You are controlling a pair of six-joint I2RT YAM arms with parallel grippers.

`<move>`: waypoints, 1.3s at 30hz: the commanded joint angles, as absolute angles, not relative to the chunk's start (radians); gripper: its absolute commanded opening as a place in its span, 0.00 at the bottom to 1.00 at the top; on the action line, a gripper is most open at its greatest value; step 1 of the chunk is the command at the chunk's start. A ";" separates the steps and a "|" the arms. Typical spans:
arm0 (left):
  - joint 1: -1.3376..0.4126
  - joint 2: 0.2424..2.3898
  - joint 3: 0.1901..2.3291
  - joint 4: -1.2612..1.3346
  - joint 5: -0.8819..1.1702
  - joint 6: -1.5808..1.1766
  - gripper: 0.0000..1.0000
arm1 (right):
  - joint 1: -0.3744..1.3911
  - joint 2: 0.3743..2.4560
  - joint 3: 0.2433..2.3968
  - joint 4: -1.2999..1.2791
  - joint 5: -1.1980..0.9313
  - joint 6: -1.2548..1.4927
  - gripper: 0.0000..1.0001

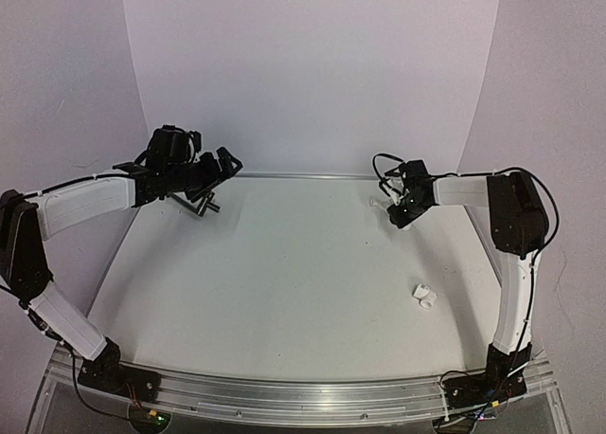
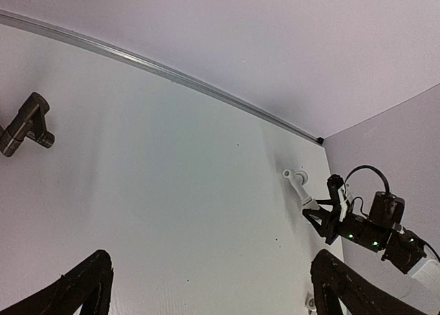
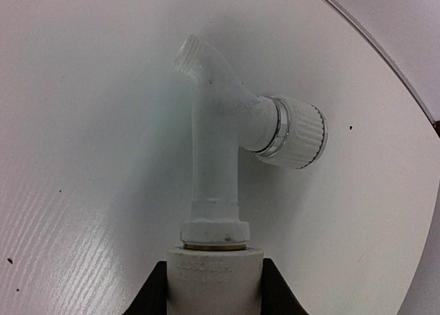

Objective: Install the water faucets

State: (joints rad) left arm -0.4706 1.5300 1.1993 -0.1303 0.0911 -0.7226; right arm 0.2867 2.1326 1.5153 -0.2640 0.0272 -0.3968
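Note:
My right gripper (image 1: 399,213) is shut on the tubular base fitting (image 3: 214,277) of a white faucet (image 3: 218,150) and holds it low over the far right of the table. The ribbed round knob (image 3: 297,132) points right and the angled spout (image 3: 190,54) points away. The faucet also shows in the top view (image 1: 380,204) and the left wrist view (image 2: 296,184). A second small white part (image 1: 425,298) lies on the table at the right. My left gripper (image 1: 225,165) is open and empty at the far left, its fingers (image 2: 82,287) wide apart.
A dark metal crank-shaped bar (image 1: 201,205) lies at the far left, just below my left gripper, and shows in the left wrist view (image 2: 24,126). A metal rail (image 1: 312,176) edges the back of the table under the white backdrop.

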 commanded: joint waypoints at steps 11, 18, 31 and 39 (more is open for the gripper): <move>-0.471 1.441 1.131 -0.063 0.048 -0.654 1.00 | 0.285 2.010 1.508 -0.247 0.010 -0.331 0.71; -0.471 1.408 1.115 -0.076 -0.036 -0.665 1.00 | 0.286 1.851 1.572 -0.322 -0.149 -0.264 0.95; -0.471 1.194 0.933 0.023 -0.291 -0.705 1.00 | 0.286 1.589 1.353 -0.250 -0.363 -0.175 0.98; -0.471 1.185 0.906 0.045 -0.304 -0.725 1.00 | 0.285 1.499 1.174 -0.114 -0.416 -0.141 0.98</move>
State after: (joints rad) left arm -0.4706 1.2053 0.9249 -0.0089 -0.2680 -0.7100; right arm 0.2867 1.5593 1.1905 -0.2063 -0.3732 -0.1716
